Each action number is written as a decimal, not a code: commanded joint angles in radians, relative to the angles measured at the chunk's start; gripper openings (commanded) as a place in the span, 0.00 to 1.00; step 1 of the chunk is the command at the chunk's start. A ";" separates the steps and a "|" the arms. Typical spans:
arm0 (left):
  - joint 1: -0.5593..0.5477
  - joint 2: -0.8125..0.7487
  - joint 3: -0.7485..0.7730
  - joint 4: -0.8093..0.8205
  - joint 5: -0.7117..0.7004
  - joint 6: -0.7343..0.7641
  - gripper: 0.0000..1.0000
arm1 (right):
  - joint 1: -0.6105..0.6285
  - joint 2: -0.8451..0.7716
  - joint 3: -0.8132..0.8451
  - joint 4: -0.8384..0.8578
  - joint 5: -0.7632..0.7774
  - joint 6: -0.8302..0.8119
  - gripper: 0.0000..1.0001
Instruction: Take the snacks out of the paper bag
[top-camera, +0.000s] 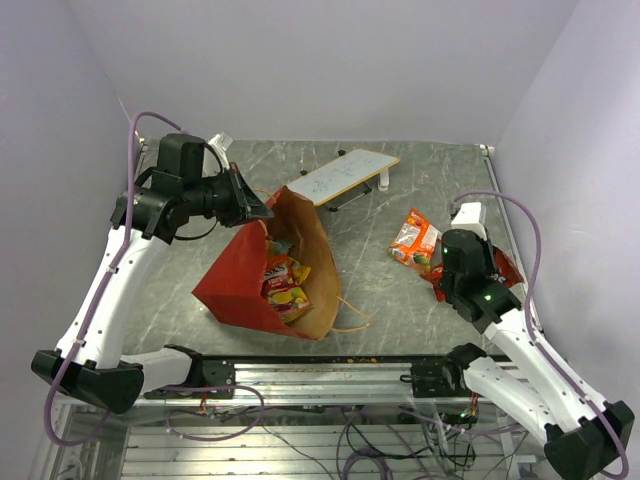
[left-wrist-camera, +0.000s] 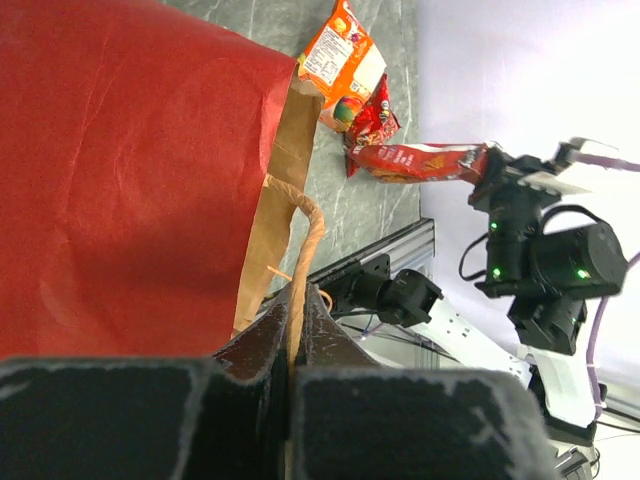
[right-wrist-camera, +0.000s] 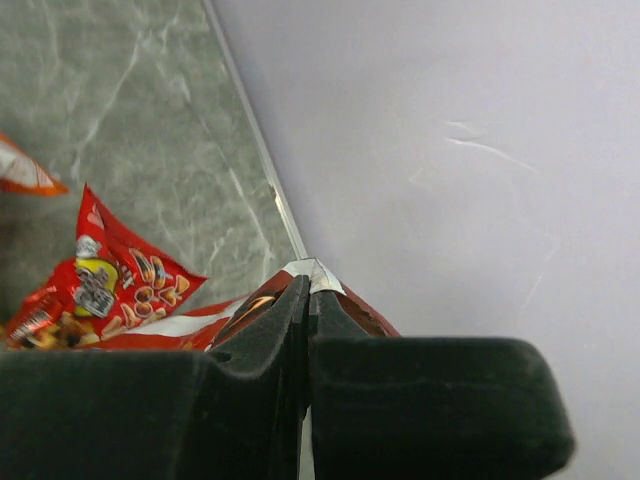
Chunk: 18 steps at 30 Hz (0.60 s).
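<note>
The left gripper (left-wrist-camera: 296, 312) is pinched shut on the thin string handle (left-wrist-camera: 312, 225) of the paper bag (top-camera: 235, 285). The bag lies tipped over at the left of the table (top-camera: 400, 300), mouth facing right, with several snacks (top-camera: 285, 285) showing inside. The right gripper (right-wrist-camera: 305, 298) is clamped on a corner of the red Doritos packet (left-wrist-camera: 415, 160) at the right, close to the wall. An orange packet (top-camera: 413, 240) lies on the table just left of it. The foil packets look light, puffy, slick and easily crushed, so a crimped seam or corner seems the best hold. The paper bag is soft, and its handle could tear under a hard pull.
</note>
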 joint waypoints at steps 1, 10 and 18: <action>0.007 -0.014 0.003 -0.002 0.056 0.038 0.07 | -0.050 0.039 -0.037 0.105 -0.095 -0.059 0.00; 0.009 0.000 0.042 -0.025 0.070 0.060 0.07 | -0.077 0.468 0.138 0.270 -0.354 0.070 0.00; 0.009 -0.047 -0.015 0.005 0.080 0.015 0.07 | -0.093 0.720 0.214 0.274 -0.472 0.290 0.00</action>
